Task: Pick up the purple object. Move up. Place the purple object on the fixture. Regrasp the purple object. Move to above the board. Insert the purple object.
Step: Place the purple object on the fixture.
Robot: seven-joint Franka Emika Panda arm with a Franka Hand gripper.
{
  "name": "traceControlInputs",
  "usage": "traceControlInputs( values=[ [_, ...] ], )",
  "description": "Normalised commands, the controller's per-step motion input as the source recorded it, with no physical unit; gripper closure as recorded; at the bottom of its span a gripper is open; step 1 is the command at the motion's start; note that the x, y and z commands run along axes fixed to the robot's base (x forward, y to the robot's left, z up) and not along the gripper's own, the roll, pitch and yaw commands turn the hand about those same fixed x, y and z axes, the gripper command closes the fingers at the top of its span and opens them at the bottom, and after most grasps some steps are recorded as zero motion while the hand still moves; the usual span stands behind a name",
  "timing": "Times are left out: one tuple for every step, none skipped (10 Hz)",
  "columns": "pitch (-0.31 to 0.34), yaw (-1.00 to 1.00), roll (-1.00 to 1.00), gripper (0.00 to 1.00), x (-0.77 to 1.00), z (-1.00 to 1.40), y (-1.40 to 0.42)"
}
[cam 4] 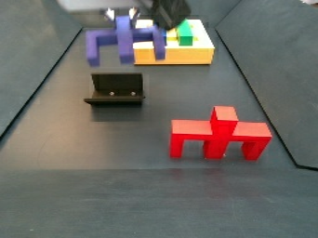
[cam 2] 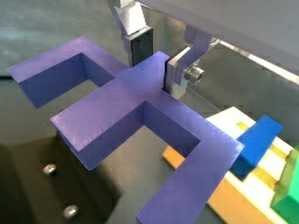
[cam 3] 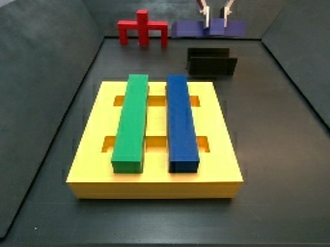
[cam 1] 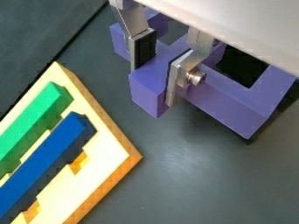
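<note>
The purple object [cam 1: 222, 96] [cam 2: 117, 114] hangs in the air, off the floor, with my gripper [cam 1: 160, 74] [cam 2: 158, 72] shut on its central stem. Both silver fingers press the stem's sides in both wrist views. In both side views the purple object [cam 3: 213, 30] [cam 4: 114, 42] shows high under the gripper [cam 3: 215, 12], above the area of the fixture [cam 3: 210, 64] [cam 4: 115, 89]. The fixture's dark plate with screws [cam 2: 47, 175] lies below the piece. The yellow board [cam 3: 154, 178] [cam 4: 174, 56] [cam 1: 100, 166] lies flat beside it.
A long green bar [cam 3: 130, 121] and a long blue bar [cam 3: 182, 121] lie on the board. A red piece of similar shape [cam 3: 143, 29] [cam 4: 218, 137] stands on the floor away from the board. Dark walls enclose the floor.
</note>
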Motion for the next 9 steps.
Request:
traceControlInputs(
  values=[
    [0.0, -0.01, -0.64, 1.0, 0.88, -0.43, 0.42],
    [-0.04, -0.12, -0.51, 1.0, 0.72, -0.55, 0.06],
    [-0.04, -0.14, -0.4, 1.0, 0.65, -0.48, 0.06],
    [0.0, -0.11, -0.25, 1.0, 0.63, -0.42, 0.08],
    [0.0, -0.1, -0.24, 1.0, 0.57, -0.41, 0.27],
    [0.011, -0.15, -0.48, 1.0, 0.3, -0.05, 0.44],
    [0.0, -0.24, -0.69, 1.0, 0.35, -0.21, 0.13],
    [0.0, -0.23, -0.72, 1.0, 0.25, -0.19, 0.06],
    [0.0, -0.2, -0.63, 1.0, 0.1, -0.19, 0.15]
  ],
)
